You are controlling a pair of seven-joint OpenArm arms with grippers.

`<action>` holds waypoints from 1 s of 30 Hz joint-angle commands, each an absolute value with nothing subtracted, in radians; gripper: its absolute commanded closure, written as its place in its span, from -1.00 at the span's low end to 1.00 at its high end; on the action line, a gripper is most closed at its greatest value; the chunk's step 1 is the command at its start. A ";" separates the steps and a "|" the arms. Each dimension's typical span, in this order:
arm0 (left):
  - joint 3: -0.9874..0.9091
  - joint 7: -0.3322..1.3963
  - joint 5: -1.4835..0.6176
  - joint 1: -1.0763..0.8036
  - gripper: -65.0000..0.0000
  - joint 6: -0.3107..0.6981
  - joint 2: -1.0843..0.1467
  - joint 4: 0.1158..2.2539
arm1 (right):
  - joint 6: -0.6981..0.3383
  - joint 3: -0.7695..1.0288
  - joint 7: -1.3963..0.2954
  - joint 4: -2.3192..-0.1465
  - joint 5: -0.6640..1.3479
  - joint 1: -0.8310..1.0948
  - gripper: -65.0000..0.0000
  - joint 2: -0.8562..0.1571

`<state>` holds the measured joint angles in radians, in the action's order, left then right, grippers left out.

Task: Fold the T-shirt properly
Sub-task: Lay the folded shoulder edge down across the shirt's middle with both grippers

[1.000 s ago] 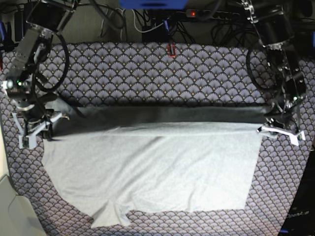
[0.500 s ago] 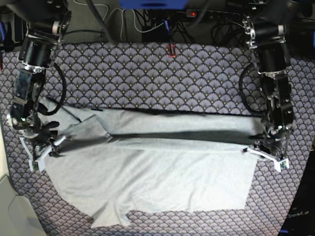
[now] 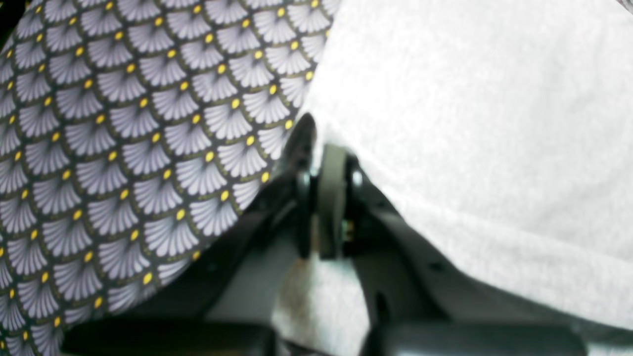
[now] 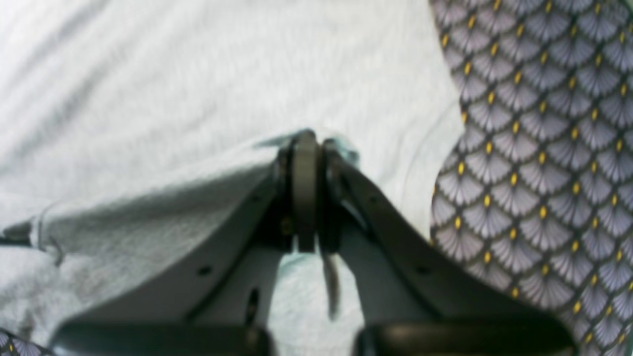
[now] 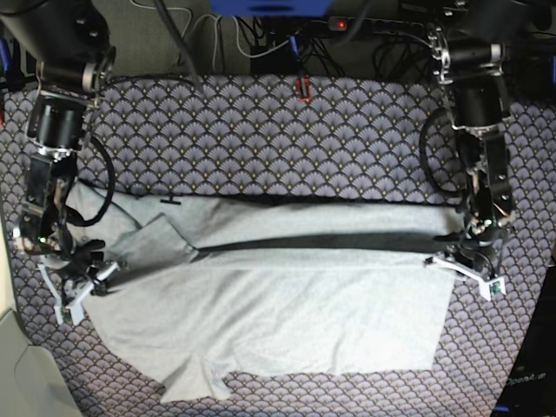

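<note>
The light grey T-shirt (image 5: 287, 313) lies spread wide across the table, its back edge doubled over toward the front along a dark crease. My left gripper (image 5: 459, 268) is at the shirt's right edge, shut on the cloth. In the left wrist view its tips (image 3: 326, 148) meet at the hem of the T-shirt (image 3: 470, 123). My right gripper (image 5: 87, 282) is at the shirt's left edge, shut on a pinched fold. In the right wrist view the tips (image 4: 305, 136) hold a ridge of the T-shirt (image 4: 148, 74). One sleeve (image 5: 195, 378) sticks out at the front.
The fan-patterned tablecloth (image 5: 261, 130) covers the whole table. A small red object (image 5: 302, 88) sits at its back edge, with cables (image 5: 261, 39) behind it. A pale grey surface (image 5: 17, 365) borders the front left corner.
Both grippers moved toward the front, carrying the shirt's back edge with them. The lifted fold came down toward the lower half and its dark shadowed band narrowed.
</note>
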<state>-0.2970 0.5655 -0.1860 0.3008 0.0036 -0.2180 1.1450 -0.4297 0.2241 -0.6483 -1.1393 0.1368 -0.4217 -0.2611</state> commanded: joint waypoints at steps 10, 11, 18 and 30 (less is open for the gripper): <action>-0.298 0.538 -0.182 0.329 0.97 0.004 -0.231 1.162 | -0.426 0.007 -0.553 -1.122 0.147 -0.475 1.00 -0.314; -0.298 0.538 -0.182 0.329 0.97 0.004 -0.231 1.162 | -0.426 -0.002 -0.553 -1.122 0.147 -0.475 1.00 -0.317; -0.298 0.538 -0.182 0.329 0.97 0.004 -0.231 1.162 | -0.426 -0.044 -0.518 -1.020 0.147 -0.527 1.00 -0.334; -0.298 0.538 -0.182 0.329 0.96 0.004 -0.231 1.162 | -0.426 -0.044 -0.510 -0.967 0.147 -0.567 1.00 -0.328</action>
<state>-0.2970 0.5640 -0.1833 0.3000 0.0036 -0.2184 1.1450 -0.4297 -0.0486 -0.5335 -0.9489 0.1375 -0.5335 -0.3168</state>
